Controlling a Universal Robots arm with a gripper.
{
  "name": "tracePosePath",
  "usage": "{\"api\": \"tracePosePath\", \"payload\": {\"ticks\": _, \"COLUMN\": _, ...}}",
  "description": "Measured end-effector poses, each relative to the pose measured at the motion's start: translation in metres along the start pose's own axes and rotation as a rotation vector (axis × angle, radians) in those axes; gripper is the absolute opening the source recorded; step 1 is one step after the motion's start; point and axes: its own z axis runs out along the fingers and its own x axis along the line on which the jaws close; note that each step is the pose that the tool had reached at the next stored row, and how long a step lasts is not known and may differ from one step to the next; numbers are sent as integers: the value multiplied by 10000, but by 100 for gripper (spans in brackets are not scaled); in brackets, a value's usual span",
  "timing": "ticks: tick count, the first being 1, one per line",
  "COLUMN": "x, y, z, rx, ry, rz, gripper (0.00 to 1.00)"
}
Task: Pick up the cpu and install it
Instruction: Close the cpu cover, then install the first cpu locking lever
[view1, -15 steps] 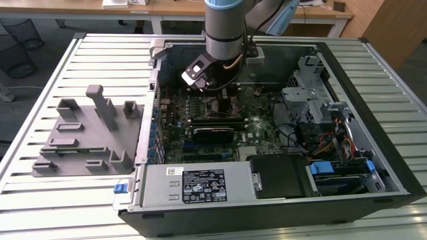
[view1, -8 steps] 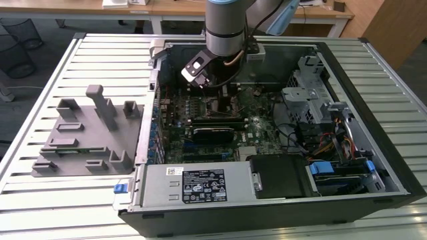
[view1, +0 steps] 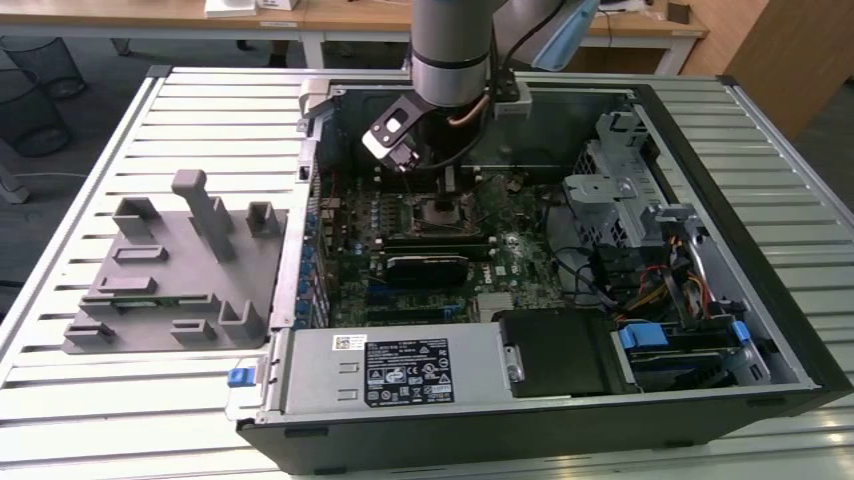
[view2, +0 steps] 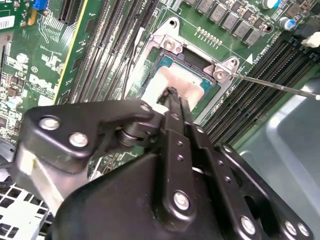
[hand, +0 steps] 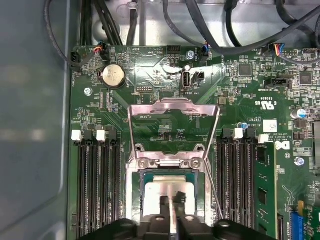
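The cpu (hand: 154, 194) lies flat inside the socket (hand: 137, 165) on the motherboard, its silver-grey top (view2: 195, 91) showing in both wrist views. My gripper (hand: 170, 202) stands straight over it with the fingers (view2: 173, 107) drawn together and their tips on the middle of the chip's top. The fingers do not reach the chip's edges. The socket's metal load plate (hand: 172, 107) is swung open and its thin lever (view2: 272, 85) sticks out to the side. In the exterior view the arm reaches down into the open computer case, with the gripper (view1: 449, 195) at the socket (view1: 430, 218).
Memory slots (hand: 95, 185) flank the socket on both sides. A grey plastic tray (view1: 174, 270) with upright blocks sits outside the case at the exterior view's left. A power supply (view1: 387, 365), drive cage (view1: 627, 190) and cables (view1: 654, 280) crowd the case.
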Motion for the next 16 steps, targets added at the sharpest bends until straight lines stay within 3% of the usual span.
{"api": "tracePosePath", "payload": {"ticks": 1, "x": 0, "y": 0, "z": -8, "rx": 0, "ry": 0, "rz": 0, "gripper": 13}}
{"api": "tracePosePath", "payload": {"ticks": 3, "x": 0, "y": 1, "z": -28, "rx": 4, "ry": 0, "rz": 0, "gripper": 11}}
{"api": "tracePosePath", "payload": {"ticks": 16, "x": -1, "y": 5, "z": -110, "rx": 10, "ry": 14, "rz": 1, "gripper": 11}}
